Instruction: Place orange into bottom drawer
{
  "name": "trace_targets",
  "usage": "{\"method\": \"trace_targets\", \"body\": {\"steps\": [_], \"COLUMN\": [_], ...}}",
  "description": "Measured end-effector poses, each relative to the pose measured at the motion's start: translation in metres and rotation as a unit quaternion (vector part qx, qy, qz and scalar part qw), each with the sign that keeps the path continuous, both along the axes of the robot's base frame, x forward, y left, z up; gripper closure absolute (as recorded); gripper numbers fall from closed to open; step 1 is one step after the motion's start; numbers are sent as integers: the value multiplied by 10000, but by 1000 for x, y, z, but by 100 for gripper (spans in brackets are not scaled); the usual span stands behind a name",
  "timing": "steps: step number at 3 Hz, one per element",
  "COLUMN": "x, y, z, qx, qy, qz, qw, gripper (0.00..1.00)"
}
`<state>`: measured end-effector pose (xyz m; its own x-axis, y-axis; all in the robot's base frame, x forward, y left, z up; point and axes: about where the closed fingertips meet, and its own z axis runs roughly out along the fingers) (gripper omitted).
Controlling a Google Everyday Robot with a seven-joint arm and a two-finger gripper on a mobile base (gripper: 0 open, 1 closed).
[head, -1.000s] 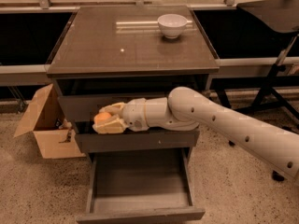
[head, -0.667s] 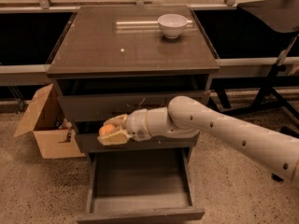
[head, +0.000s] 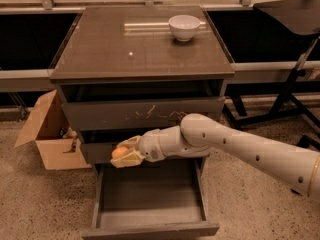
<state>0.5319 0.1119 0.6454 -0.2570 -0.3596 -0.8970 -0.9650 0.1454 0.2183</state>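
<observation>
The gripper (head: 123, 155) hung in front of the cabinet at the height of the middle drawer (head: 95, 152), towards that drawer's left side, and its pale fingers were pinched around the orange (head: 119, 151), which showed between them as a small round shape. The white arm (head: 240, 145) reached in from the right, crossing the cabinet front below the scratched top drawer (head: 145, 115). Below the gripper, the bottom drawer (head: 150, 201) stood pulled out towards the camera, its flat floor bare and its front panel near the lower edge of the view. The orange was held above the rear left part of that open drawer, not resting in it. On the worktop (head: 125, 49) a white bowl (head: 184, 27) stood upright near the far right corner. To the left of the cabinet an open cardboard box (head: 46, 136) sat on the speckled floor, and a dark stand (head: 295, 91) stood on the right.
</observation>
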Motion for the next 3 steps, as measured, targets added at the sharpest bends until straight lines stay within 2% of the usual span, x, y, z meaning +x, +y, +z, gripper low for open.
{"method": "trace_targets", "body": {"steps": [1,2,3], "x": [1,-5,-21], "y": [-4,-26,-58], "z": [-19,-73,-149], "qx": [-154,-379,-598], "qy": [44,228,478], "qz": [-7,-74,-344], "qw": [9999,9990,9965], "gripper": [100,100,100]}}
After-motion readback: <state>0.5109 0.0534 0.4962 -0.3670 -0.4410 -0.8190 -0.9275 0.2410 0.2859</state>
